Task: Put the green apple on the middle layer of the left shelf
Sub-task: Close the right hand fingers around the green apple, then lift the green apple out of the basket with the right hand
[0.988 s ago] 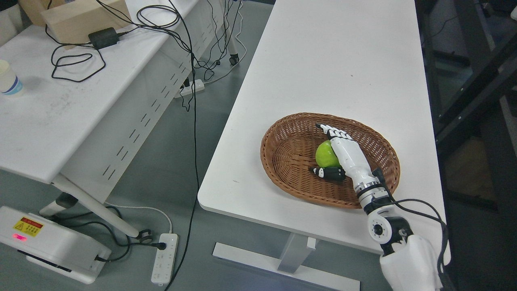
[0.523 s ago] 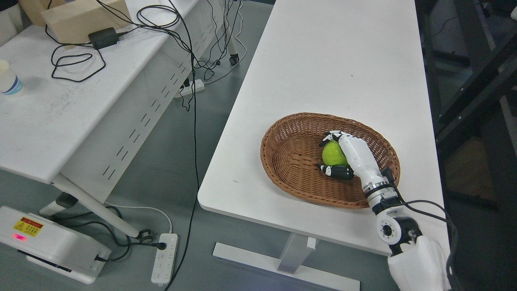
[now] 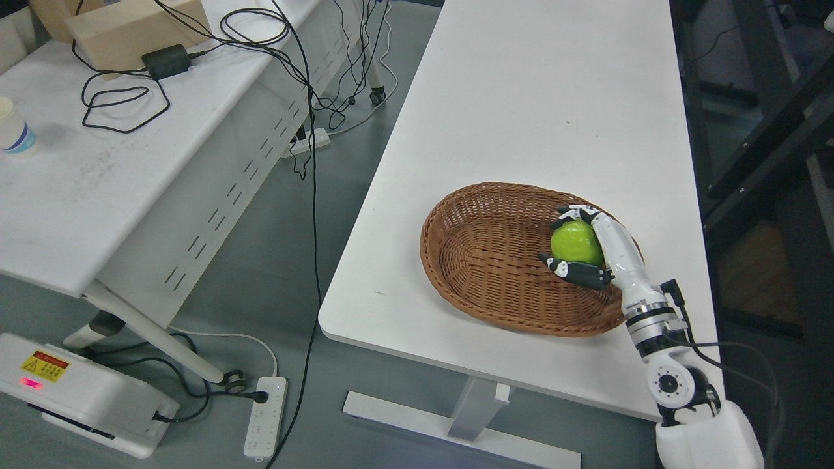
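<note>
Right hand shifted right w/ green apple clasped over basket; apple partly hidden.

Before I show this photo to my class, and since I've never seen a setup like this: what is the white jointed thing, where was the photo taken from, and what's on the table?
The camera sits on a humanoid robot's head, looking down. The white jointed thing is its right arm, ending in a fingered right hand. On the long white table lies an oval brown wicker basket. The hand's fingers curl around a round green apple, held near the basket's right side. The left arm is out of view. A second white table on the left carries black cables, a cardboard box and a paper cup.
</note>
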Robot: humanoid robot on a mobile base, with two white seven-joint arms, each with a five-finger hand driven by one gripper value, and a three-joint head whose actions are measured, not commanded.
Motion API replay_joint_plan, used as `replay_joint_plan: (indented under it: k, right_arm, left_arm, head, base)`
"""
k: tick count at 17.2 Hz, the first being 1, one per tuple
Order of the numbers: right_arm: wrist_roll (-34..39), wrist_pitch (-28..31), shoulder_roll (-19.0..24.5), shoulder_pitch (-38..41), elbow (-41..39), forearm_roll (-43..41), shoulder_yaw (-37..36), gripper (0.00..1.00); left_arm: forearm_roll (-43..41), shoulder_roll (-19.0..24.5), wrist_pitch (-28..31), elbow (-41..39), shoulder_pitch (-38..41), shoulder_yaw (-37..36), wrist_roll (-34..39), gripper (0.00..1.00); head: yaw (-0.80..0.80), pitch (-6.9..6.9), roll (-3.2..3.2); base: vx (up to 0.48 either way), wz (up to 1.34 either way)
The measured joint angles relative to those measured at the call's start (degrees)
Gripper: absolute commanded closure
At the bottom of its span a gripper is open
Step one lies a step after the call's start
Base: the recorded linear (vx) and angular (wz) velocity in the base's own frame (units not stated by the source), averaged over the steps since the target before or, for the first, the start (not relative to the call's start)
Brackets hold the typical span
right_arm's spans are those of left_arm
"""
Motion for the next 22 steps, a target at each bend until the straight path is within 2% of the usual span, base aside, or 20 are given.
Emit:
replay_joint_plan:
  k: [5,9,22]
  right_arm:
    - [2.98,0.61,-0.50,3.68,-4.01,-11.74,-5.13,1.00]
    - [3.10,-3.18,0.25,7.04,-6.37,-18.84,-8.60,1.00]
    - [-3.80,-4.49,7.80,12.45,-9.31,-22.50,-14.18,1.00]
  left_arm:
    - [0.00,0.00,0.00,0.00,0.00,0.00,0.00,0.00]
    - [0.00,0.00,0.02,0.00,0.00,0.00,0.00,0.00]
    - [0.00,0.00,0.03,0.00,0.01,0.00,0.02,0.00]
  head:
    - [0.00,0.00,0.00]
    - [0.00,0.00,0.00]
    - [0.00,0.00,0.00]
  base:
    - [-0.008,-0.01]
    - [-0.026,-0.07]
    - [-0.024,-0.07]
